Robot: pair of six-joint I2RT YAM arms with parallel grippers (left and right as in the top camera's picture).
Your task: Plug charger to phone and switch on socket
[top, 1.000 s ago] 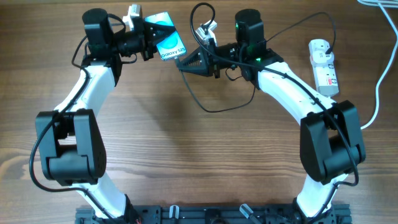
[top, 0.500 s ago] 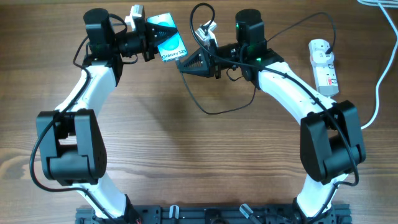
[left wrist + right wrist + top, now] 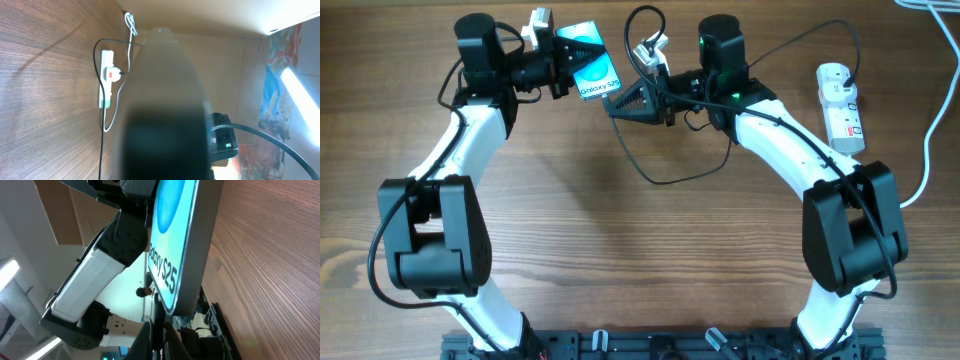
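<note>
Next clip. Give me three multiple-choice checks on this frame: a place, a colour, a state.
1. The socket lies: A at the right side of the table; B between the arms; C in a gripper.
2. The face of the phone is: A red; B teal-blue; C yellow.
3. The phone is: A flat on the table; B held by the left gripper; C leaning on the socket.
Answers: 1 A, the overhead view shows it far right; 2 B, its face glows teal-blue; 3 B, the jaws clamp its middle.
</note>
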